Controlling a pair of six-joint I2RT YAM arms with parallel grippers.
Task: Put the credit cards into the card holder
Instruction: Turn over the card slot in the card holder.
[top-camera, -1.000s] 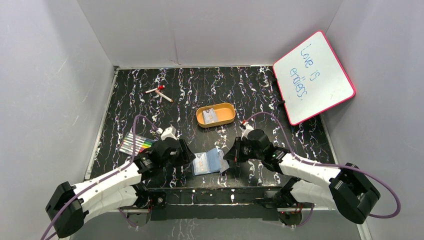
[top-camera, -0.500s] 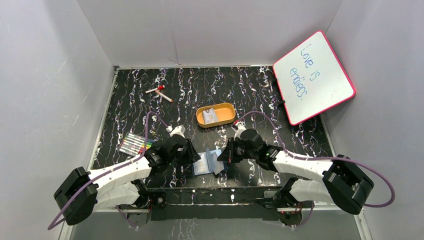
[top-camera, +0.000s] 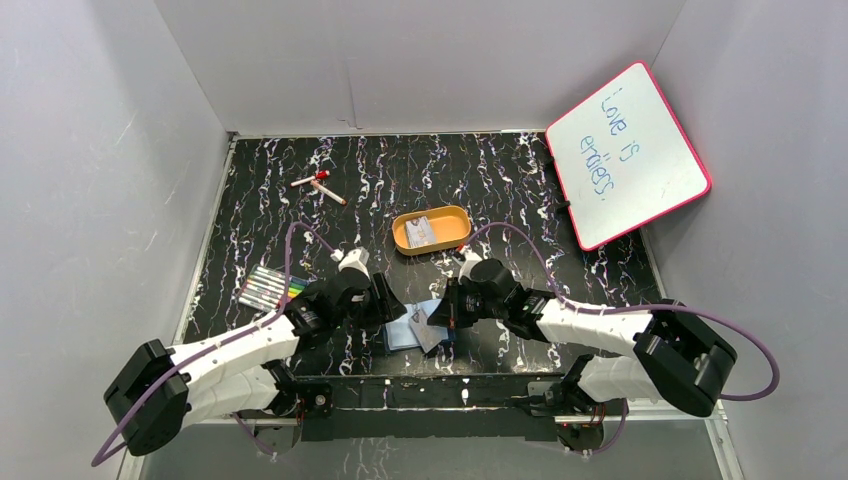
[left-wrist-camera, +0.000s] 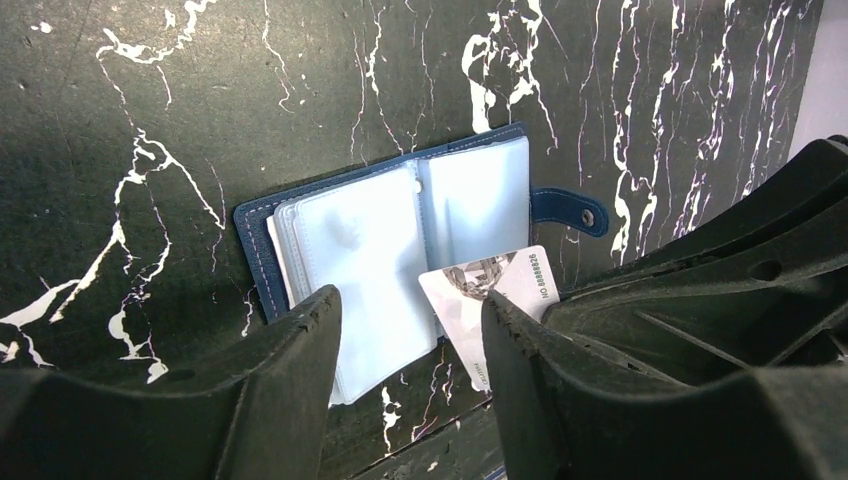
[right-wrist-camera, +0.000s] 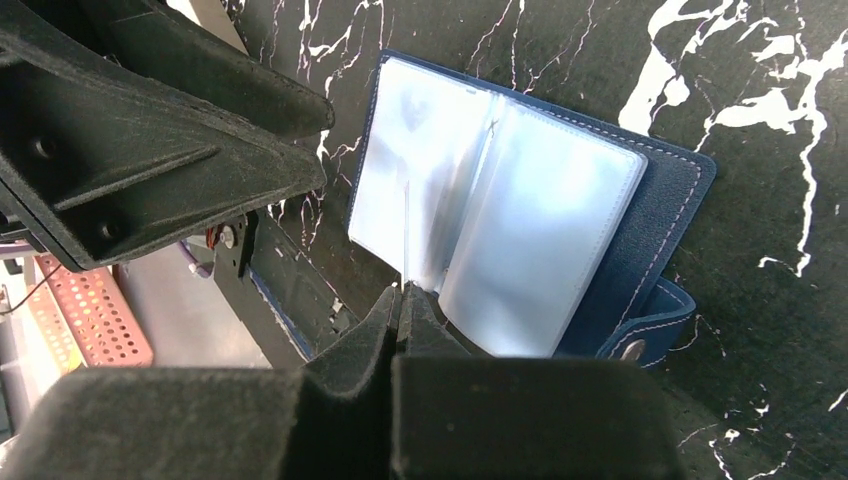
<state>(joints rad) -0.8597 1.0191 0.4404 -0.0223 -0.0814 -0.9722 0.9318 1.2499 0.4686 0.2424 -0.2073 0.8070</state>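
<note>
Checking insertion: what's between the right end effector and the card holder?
A credit card, pinched in the right end effector, reaching the card holder; see left wrist view.

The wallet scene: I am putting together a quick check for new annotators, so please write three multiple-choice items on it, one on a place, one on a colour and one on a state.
1. Where is the orange tray relative to the wallet?
A. Behind it, farther from the robot
B. On top of it
C. In front of it, nearer the robot

2. What colour is the wallet's cover?
A. Red
B. Navy blue
C. Green

3. What state is the right end effector in?
A. Open and empty
B. Shut on a marker
C. Shut on a card

Answers:
1 A, the top view shows the tray beyond the wallet.
2 B, a navy edge and snap tab frame the pale pockets.
3 C, the right wrist view shows the fingers closed on the card's thin edge.
</note>
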